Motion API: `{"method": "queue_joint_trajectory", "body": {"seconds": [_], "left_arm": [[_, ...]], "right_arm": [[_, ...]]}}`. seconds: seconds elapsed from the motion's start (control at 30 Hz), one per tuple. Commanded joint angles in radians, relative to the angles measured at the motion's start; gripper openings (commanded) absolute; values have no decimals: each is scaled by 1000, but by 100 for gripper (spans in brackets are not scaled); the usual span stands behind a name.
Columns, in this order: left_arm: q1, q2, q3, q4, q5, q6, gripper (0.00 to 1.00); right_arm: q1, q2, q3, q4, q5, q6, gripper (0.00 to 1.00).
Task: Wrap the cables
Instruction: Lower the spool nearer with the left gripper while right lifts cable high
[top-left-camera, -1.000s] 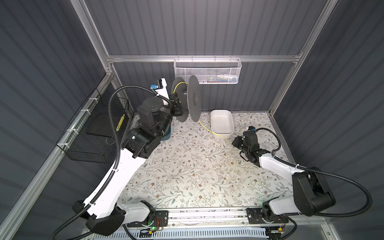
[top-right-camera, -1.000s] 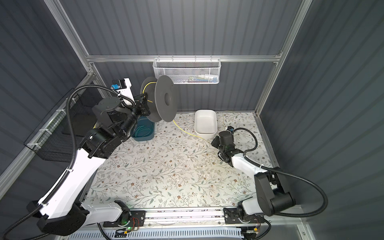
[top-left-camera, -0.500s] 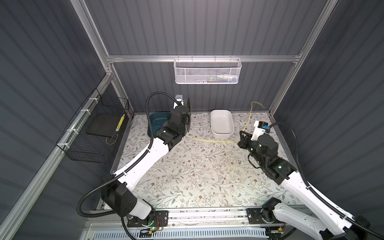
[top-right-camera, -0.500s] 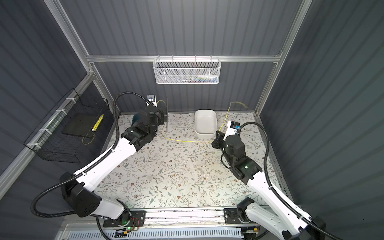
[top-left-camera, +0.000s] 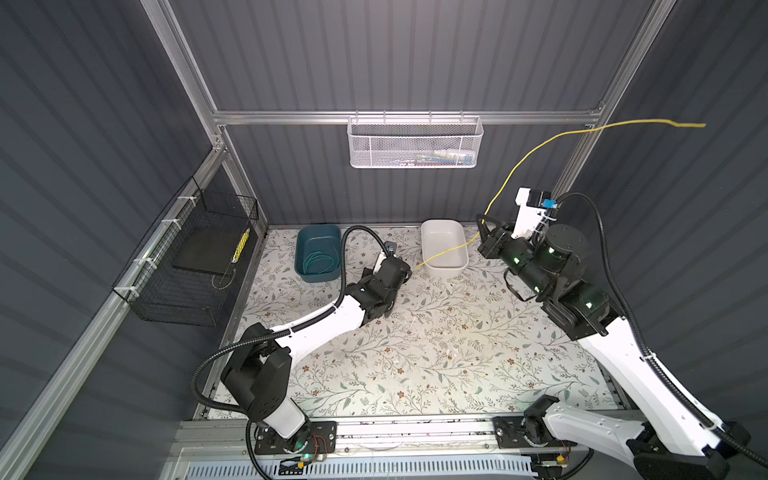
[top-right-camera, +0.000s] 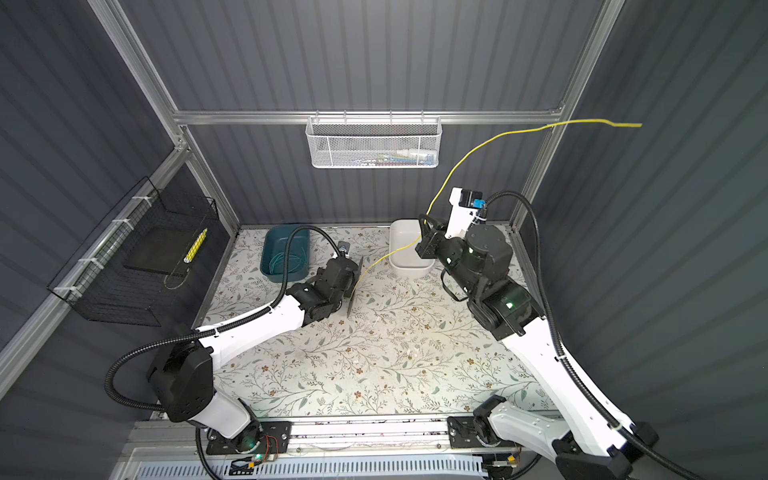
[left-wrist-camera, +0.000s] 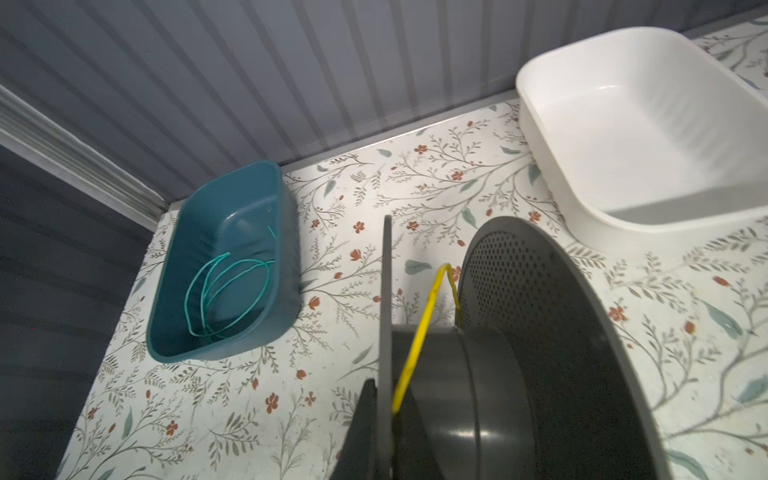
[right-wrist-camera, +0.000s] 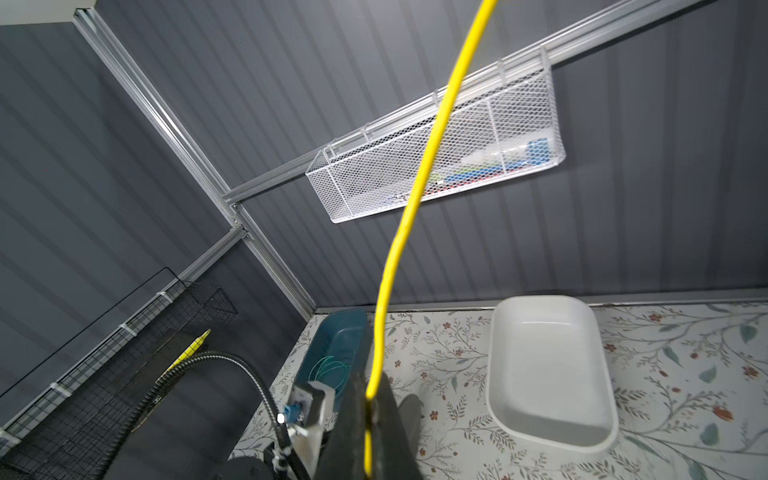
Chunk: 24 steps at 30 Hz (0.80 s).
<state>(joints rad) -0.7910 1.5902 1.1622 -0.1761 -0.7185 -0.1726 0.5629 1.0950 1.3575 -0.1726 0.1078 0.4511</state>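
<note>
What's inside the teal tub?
A loosely coiled teal-green wire lies in the teal tub; nothing else shows. In a top view a black hose covers part of it.

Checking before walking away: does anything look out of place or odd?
The thin yellow cable: from the dark grey plastic spool in the left gripper it runs to the right gripper, shut on it, then its long unwound tail arcs up in mid-air past the aluminium corner post.

teal bin (top-left-camera: 316, 240) holds green wire (top-left-camera: 318, 262) beside white bin (top-left-camera: 443, 245).
</note>
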Motion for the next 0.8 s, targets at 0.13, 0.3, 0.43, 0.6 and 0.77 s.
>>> {"method": "queue_joint_trajectory", "body": {"seconds": [0.13, 0.3, 0.43, 0.6, 0.77], "left_arm": [[-8, -15, -101, 114, 65, -16, 0], [-30, -36, -144, 130, 104, 10, 0], [-53, -71, -185, 119, 141, 13, 0], [-110, -119, -231, 94, 169, 15, 0], [-190, -151, -253, 33, 176, 59, 0]], "right_arm": [[-11, 77, 167, -14, -49, -55, 0], [-70, 143, 228, -19, -110, -38, 0], [-165, 225, 325, -22, -220, -6, 0], [-244, 357, 484, -41, -319, -12, 0], [-296, 458, 592, -65, -338, -11, 0]]}}
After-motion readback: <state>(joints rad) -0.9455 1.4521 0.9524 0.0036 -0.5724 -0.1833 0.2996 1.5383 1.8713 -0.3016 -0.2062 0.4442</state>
